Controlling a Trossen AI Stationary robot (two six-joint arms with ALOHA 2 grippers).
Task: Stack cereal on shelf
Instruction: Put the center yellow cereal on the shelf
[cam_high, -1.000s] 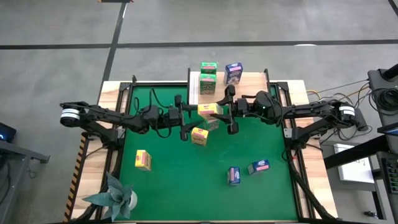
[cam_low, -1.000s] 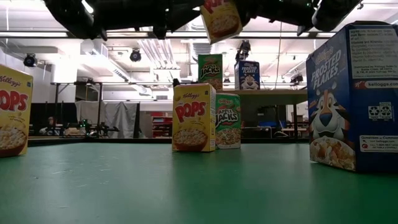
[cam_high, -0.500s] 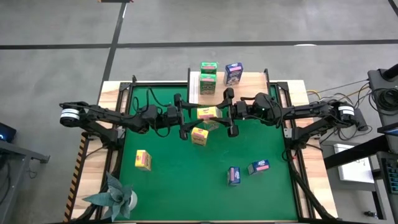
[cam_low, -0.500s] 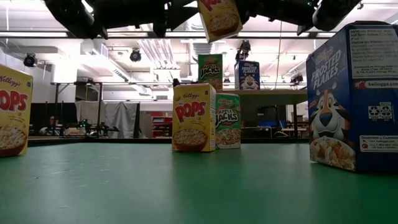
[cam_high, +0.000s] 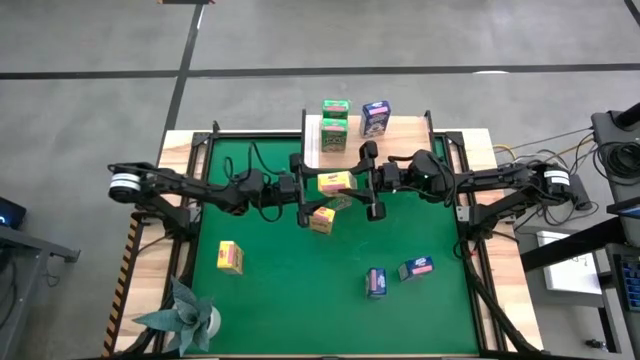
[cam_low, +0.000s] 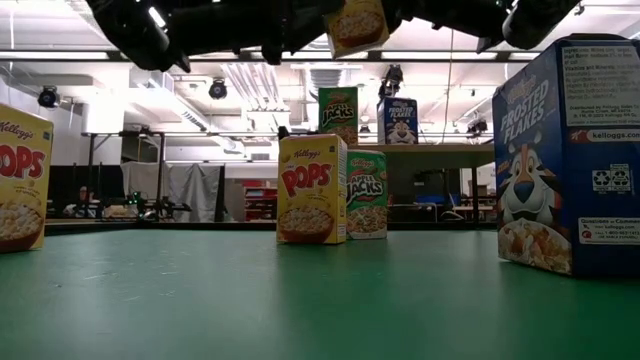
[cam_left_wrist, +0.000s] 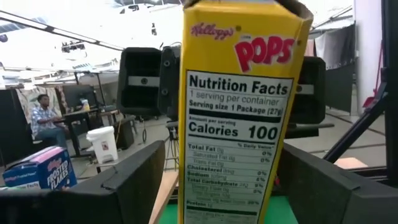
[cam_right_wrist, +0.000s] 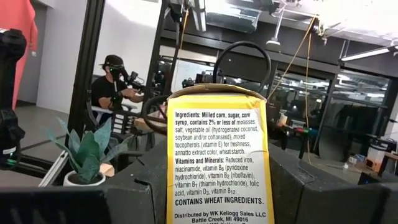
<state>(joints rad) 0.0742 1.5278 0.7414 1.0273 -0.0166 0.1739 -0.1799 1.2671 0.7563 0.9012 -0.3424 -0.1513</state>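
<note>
Yellow Pops box (cam_high: 335, 181): lifted mid-surface, between left pincer (cam_high: 306, 187) and right pincer (cam_high: 369, 182); the right pincer is clamped on it. Shelf (cam_high: 312, 141): two green boxes, one blue (cam_high: 375, 118). Mat (cam_high: 280, 290): two yellow, one green, two blue boxes. Teal plant (cam_high: 185, 312): near corner.

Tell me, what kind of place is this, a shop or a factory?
Neither, most likely: it looks like a robotics lab or workshop. Two robot arms work over a green mat on a wooden table, cables trail to equipment, the floor is bare concrete, and a person sits at a workstation behind.
</note>
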